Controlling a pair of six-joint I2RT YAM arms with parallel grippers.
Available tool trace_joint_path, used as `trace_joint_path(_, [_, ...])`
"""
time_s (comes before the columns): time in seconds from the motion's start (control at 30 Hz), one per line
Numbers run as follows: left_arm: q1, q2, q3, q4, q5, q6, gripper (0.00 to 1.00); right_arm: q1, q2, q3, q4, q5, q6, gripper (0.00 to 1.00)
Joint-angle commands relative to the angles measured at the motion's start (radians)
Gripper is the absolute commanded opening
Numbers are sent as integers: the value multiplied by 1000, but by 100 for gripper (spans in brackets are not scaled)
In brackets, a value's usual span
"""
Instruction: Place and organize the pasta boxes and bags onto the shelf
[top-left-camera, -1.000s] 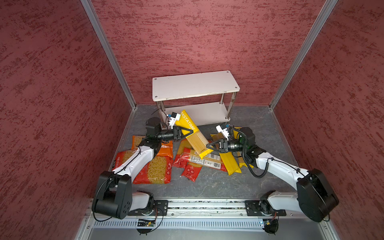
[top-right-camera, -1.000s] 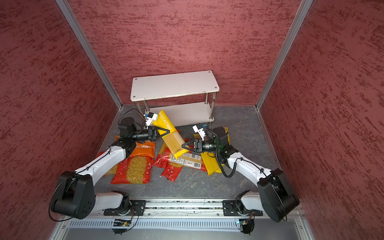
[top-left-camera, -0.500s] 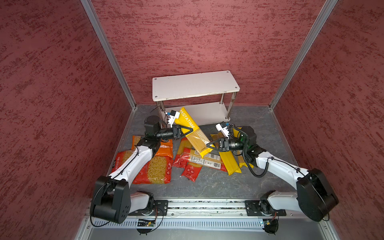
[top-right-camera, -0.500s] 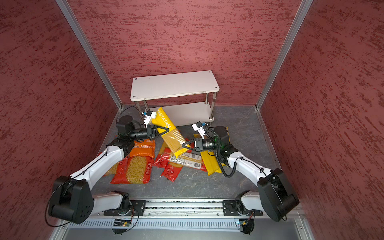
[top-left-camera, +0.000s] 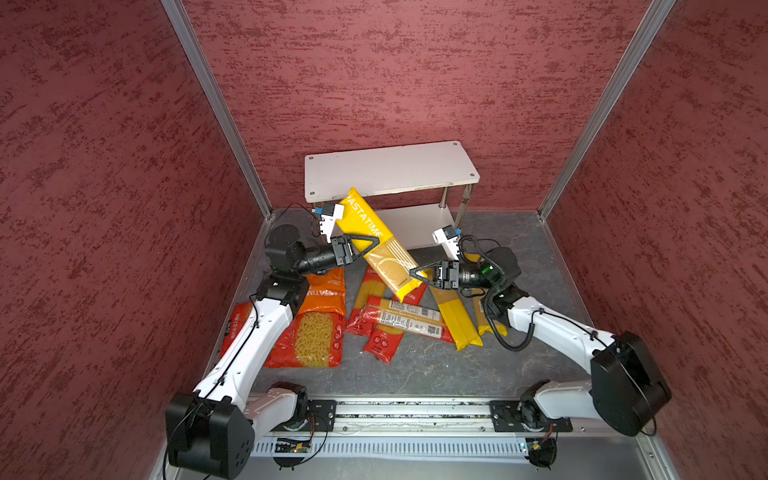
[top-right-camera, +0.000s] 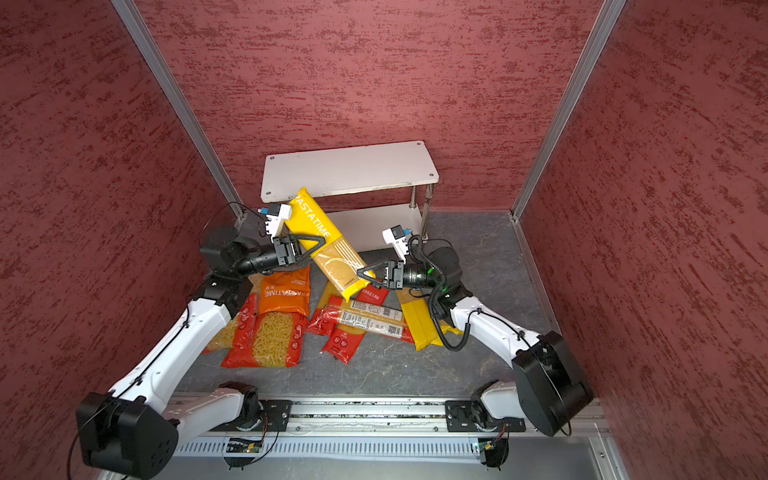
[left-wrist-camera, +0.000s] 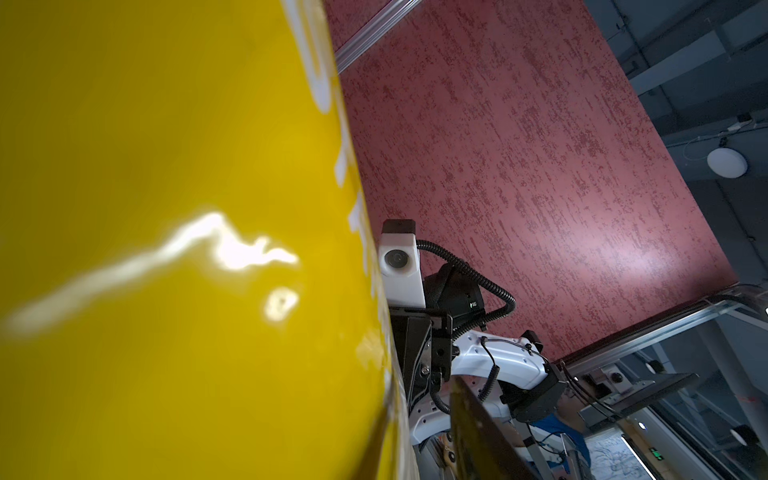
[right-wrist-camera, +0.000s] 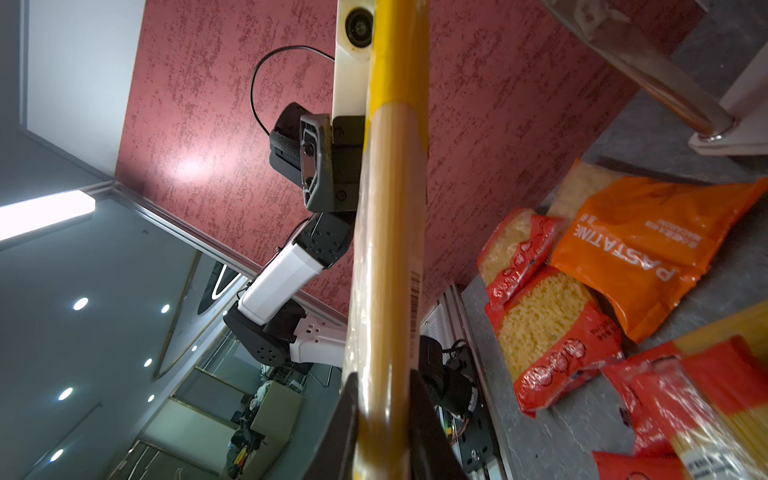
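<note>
Right wrist view: right gripper (right-wrist-camera: 383, 376) clenched on the pack's (right-wrist-camera: 390, 249) lower end, so it hangs tilted above the bags (right-wrist-camera: 644, 249). In a top view, left gripper (top-left-camera: 376, 243) straddles mid-pack; grip we cannot tell. Beyond, pack's top corner crowds the shelf's (top-left-camera: 390, 170) front edge; top board bare, we judge room there.

The yellow spaghetti pack (top-left-camera: 376, 239) wears glossy plastic film that throws back the light. My right claw (top-left-camera: 415, 275) is matt black plastic; my arm shells (top-left-camera: 257, 332) are smooth white plastic. The shelf (top-left-camera: 390, 170) has matt white boards on shiny chrome posts (top-left-camera: 464, 203). The red bags (top-left-camera: 376, 345) are crinkly, shiny film. The surface (top-left-camera: 415, 370) looks like mottled grey stone, matt; the walls (top-left-camera: 374, 62) look rough and grainy, like plaster.
</note>
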Motion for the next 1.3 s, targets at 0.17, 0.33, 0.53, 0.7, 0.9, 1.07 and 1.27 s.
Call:
trace_joint_path(0.17, [73, -6, 61, 41, -105, -63, 77, 20, 129, 225, 165, 272, 114, 0])
trace_joint_path(0.33, [107, 13, 74, 37, -152, -96, 83, 48, 230, 395, 111, 408, 163, 0])
trace_joint_path(0.53, [181, 127, 212, -11, -174, -155, 78, 85, 312, 519, 50, 455, 171, 0])
trace_joint_path(0.7, [195, 195, 340, -141, -216, -123, 75, 82, 299, 500, 13, 580, 176, 0])
trace_joint_path(0.9, [200, 199, 388, -318, -315, -43, 80, 111, 338, 535, -8, 811, 246, 0])
trace_joint_path(1.07, [224, 138, 378, -446, -408, 15, 80, 171, 406, 670, -156, 991, 226, 0])
trace_joint_path(1.27, [248, 70, 328, -463, -406, 12, 80, 220, 546, 880, -309, 1122, 268, 0])
